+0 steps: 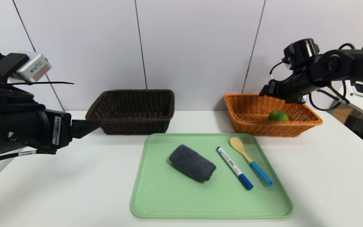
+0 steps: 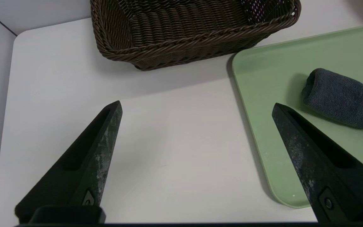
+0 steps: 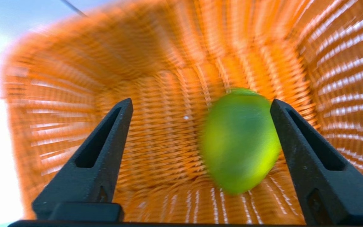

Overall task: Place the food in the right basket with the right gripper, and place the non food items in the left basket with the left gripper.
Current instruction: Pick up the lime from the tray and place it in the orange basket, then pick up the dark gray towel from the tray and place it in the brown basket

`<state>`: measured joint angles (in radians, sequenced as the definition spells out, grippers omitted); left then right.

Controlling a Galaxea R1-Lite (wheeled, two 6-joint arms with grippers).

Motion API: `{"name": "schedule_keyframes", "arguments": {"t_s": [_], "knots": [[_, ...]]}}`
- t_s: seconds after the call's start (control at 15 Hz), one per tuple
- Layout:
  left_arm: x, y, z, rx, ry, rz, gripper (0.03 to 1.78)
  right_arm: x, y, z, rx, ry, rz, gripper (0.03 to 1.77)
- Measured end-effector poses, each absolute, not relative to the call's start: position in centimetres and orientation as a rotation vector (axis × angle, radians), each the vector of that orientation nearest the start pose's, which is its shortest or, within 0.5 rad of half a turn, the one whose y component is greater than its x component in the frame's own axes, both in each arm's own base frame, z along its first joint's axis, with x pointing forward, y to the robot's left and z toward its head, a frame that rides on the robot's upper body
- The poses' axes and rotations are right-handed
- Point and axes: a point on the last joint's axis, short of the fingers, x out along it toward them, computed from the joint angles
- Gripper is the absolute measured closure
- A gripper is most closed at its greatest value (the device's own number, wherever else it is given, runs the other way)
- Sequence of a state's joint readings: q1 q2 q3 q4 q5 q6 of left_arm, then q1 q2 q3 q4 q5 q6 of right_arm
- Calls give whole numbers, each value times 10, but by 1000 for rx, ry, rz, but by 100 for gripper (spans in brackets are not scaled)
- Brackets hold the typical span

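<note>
Lying diagonally on the green tray (image 1: 156,201), inward of the empty, spread left claw (image 2: 197,105) and nearer it than the marker, the rolled dark grey towel (image 1: 192,163) probably comes next, while the released right claw (image 3: 201,102) hangs above the green fruit (image 3: 241,142) in the orange-tan wicker basket (image 1: 263,127).

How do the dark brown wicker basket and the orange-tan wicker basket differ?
The dark brown wicker basket holds nothing visible; the orange-tan wicker basket holds a round green fruit. The brown one stands left, the orange one right. Both are rectangular with flared sides.
</note>
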<state>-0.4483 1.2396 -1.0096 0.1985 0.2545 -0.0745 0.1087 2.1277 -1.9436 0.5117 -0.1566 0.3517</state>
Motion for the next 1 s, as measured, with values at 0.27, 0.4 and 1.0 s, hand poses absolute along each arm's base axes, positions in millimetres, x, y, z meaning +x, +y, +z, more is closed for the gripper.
{"name": "schedule_keyframes", "arguments": {"t_s": [0.27,0.4,1.0], "knots": [[170,-76,279,67,398,-177,12,366,79,304,195,506,-36,20],[172,-81,281,67,395,-194,12,331,104,334,181,439,52,17],[175,-95,283,77,388,-231,12,227,164,344,-23,656,384,11]]}}
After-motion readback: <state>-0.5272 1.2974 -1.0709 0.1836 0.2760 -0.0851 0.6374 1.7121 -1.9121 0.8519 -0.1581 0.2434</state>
